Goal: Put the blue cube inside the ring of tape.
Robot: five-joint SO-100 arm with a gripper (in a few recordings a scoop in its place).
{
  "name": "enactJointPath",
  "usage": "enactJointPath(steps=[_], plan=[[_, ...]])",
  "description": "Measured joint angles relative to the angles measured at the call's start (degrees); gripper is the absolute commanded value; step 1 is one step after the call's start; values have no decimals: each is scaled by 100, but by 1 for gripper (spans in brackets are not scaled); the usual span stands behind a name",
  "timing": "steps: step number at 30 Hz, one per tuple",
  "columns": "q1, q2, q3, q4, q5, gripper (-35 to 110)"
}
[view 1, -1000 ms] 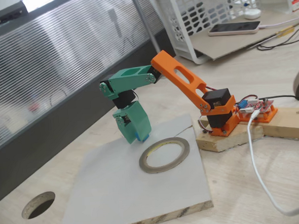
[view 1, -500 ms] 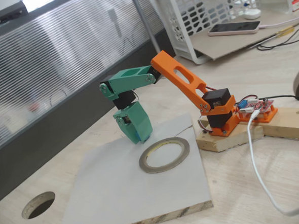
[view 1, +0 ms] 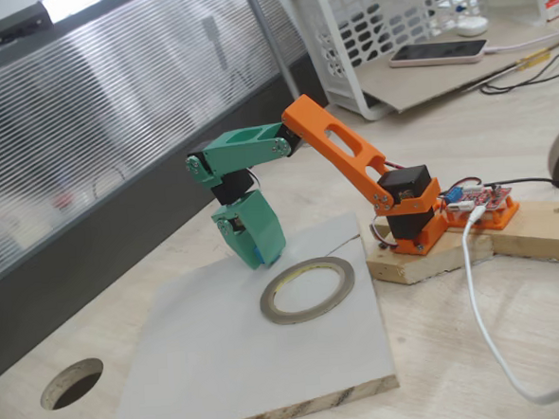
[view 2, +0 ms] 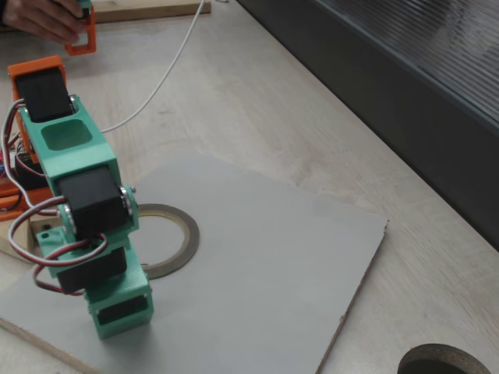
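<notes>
A pale wooden worktop point(view 1: 516, 347) runs beside a dark wall panel with ribbed translucent sheeting above it, and a grey board point(view 1: 260, 363) lies flat on the wood. Down on that board, the green tool point(view 1: 262, 260) points straight at the surface, tip just off the far-left rim of the ring of tape point(view 1: 308, 288) in a fixed view. A sliver of bright blue peeks out at the tip, the blue cube point(view 1: 261, 259), pinched in the narrow jaws. From the other fixed view, the tool point(view 2: 121, 315) shows its green back and black servos; its tip is hidden there. The ring of tape point(view 2: 175, 241) lies flat just behind it, partly covered by the arm. Moving outward: the orange upper arm point(view 1: 338, 149) slopes down to its base on a wooden block point(view 1: 434, 257), with a white cable point(view 1: 486, 320) curling away. A dark round hole point(view 1: 72, 384) sits in the wood off the board's corner. Farther back, a white basket point(view 1: 391, 22) and a phone point(view 1: 438, 53).
</notes>
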State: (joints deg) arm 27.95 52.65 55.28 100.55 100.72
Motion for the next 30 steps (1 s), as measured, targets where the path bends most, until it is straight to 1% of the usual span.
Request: enactJointPath(steps=[17, 21, 30], plan=[[0, 1529, 149, 44, -44, 16], [-9, 1978, 861, 9, -44, 16], [-35, 3788, 2971, -9, -44, 16]])
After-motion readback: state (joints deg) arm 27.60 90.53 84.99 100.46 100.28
